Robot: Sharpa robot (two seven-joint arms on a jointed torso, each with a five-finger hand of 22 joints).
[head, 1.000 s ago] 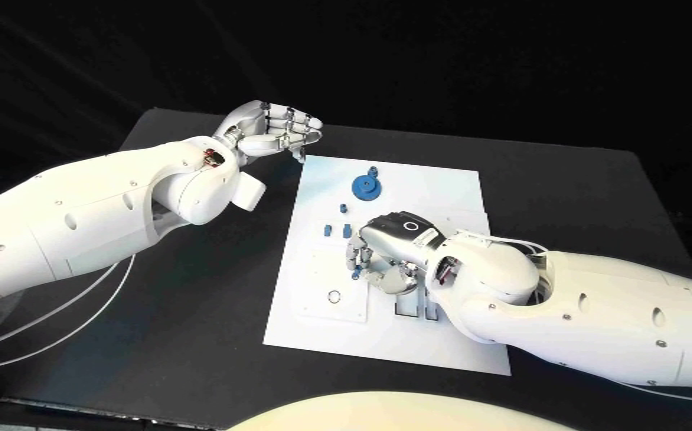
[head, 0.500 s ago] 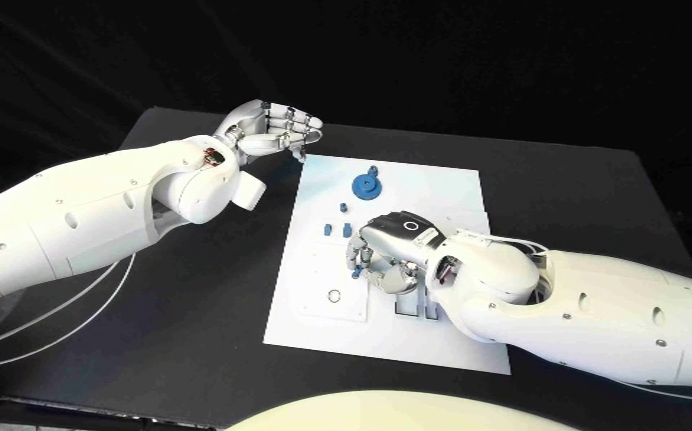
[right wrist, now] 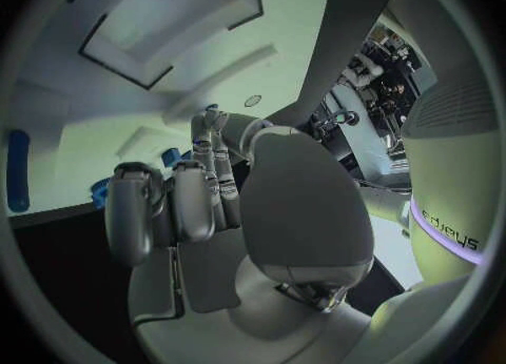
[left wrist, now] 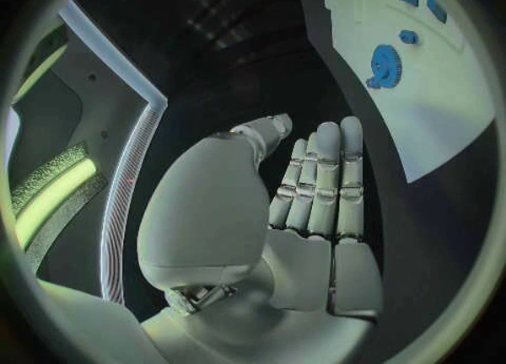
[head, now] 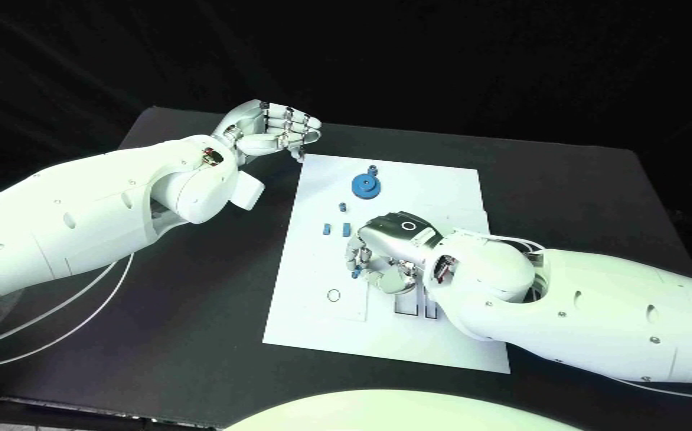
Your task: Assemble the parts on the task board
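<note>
A: Right hand (head: 387,251): well above the middle of the board (head: 447,186), fingers curled down over the small parts (head: 343,228). Probably bringing a part to its seat. Grasp likely: fingertips closed on a small blue part in the head view, and a bit of blue visible by them in the wrist view.

B: Left hand (head: 271,129)?

A: Partly open, holding nothing, parked off the board's far left corner over the table (head: 173,131). Likely kept clear to leave the board to the other arm.

B: Other items? Obstructions?

A: Gear (head: 368,186) flat on the board's far part, untouched, well apart from both hands. Two small parts just beside the right hand, nearer the left edge. Slots (head: 415,308) near the front, partly covered by the right wrist. Right forearm across the board's near right corner, blocking sight and reach there.
</note>
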